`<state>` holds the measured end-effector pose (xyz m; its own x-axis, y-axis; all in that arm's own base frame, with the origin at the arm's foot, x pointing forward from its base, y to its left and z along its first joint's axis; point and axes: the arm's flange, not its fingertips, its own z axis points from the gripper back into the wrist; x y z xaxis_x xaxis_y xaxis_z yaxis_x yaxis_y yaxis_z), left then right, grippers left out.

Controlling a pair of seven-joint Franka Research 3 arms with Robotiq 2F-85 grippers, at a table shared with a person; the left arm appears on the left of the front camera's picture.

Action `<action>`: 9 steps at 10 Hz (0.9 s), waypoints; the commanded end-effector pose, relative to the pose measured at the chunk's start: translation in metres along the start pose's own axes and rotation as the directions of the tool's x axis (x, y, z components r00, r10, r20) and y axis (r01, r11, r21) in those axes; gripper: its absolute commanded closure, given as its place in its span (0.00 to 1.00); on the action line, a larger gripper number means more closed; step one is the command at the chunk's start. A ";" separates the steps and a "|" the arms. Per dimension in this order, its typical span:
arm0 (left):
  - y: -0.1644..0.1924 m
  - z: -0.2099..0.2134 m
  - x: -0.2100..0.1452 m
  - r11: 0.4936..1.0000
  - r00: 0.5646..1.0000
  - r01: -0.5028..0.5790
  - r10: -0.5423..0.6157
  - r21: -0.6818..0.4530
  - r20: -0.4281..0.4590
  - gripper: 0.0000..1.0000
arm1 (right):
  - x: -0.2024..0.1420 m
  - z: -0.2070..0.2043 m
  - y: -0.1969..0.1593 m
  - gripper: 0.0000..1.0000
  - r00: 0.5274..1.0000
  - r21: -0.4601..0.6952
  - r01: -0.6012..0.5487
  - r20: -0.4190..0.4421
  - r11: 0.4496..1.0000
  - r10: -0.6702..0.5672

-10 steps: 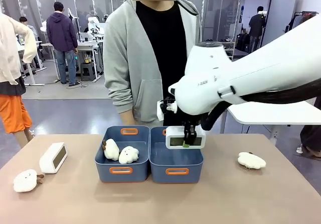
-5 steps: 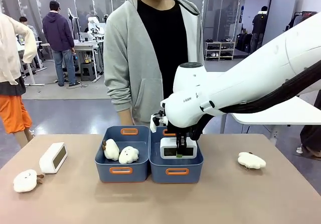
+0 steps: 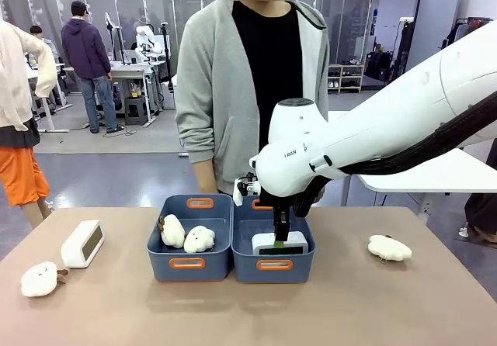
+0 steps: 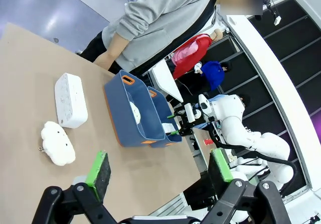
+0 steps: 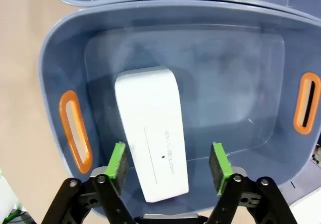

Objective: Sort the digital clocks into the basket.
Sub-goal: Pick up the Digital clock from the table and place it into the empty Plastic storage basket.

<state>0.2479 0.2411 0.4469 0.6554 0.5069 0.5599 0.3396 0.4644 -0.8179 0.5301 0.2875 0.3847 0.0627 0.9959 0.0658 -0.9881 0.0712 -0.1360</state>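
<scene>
Pads (image 5: 119,166) of the right gripper (image 5: 169,168) stand spread wider than the digital clock (image 5: 150,133) lying between them, so they grip nothing. The clock rests on the floor of the basket (image 5: 60,58), off-centre toward one orange handle slot. One pad sits just beside the clock's edge, and I cannot tell whether it touches. The likeliest slip is therefore on the way out: a lift that is not straight could catch the case, tip it or drag it up the wall. The fingers are also low inside the basket, so a sideways withdrawal could knock the rim and shove it against the neighbouring basket (image 3: 189,264), which holds two plush toys (image 3: 172,231). Farther out, the second clock (image 3: 82,243) sits on the table (image 3: 248,315) at the robot's left, well apart from both baskets, with another plush toy (image 3: 40,278) near it. Both are pale and rounded, so a careless pick could take the wrong one, or land the clock among the toys. The left gripper (image 4: 158,168) hangs open above the table, holding nothing.
</scene>
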 end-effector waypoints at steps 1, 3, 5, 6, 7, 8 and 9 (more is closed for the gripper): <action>0.000 0.001 0.002 1.000 1.000 0.015 -0.015 -0.023 0.013 0.00 | -0.008 0.011 0.007 0.00 1.000 0.005 0.009 0.018 1.000 -0.009; 0.000 0.001 0.002 1.000 1.000 0.015 -0.015 -0.023 0.013 0.00 | -0.020 0.020 0.013 0.00 1.000 0.026 0.006 0.028 1.000 -0.007; 0.000 0.001 0.002 1.000 1.000 0.015 -0.015 -0.023 0.013 0.00 | -0.003 0.010 0.001 0.00 1.000 -0.010 0.009 0.008 1.000 -0.009; 0.000 0.001 0.002 1.000 1.000 0.015 -0.015 -0.023 0.013 0.00 | -0.003 0.010 0.001 0.00 1.000 -0.010 0.009 0.008 1.000 -0.009; 0.000 0.001 0.002 1.000 1.000 0.015 -0.015 -0.023 0.013 0.00 | -0.003 0.010 0.001 0.00 1.000 -0.010 0.009 0.008 1.000 -0.009; 0.000 0.001 0.002 1.000 1.000 0.015 -0.015 -0.023 0.013 0.00 | -0.003 0.010 0.001 0.00 1.000 -0.010 0.009 0.008 1.000 -0.009; 0.000 0.001 0.002 1.000 1.000 0.015 -0.015 -0.023 0.013 0.00 | -0.003 0.010 0.001 0.00 1.000 -0.010 0.009 0.008 1.000 -0.009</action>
<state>0.2478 0.2411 0.4469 0.6553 0.5070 0.5599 0.3397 0.4643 -0.8180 0.5256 0.2828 0.3958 0.0710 0.9944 0.0785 -0.9873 0.0813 -0.1366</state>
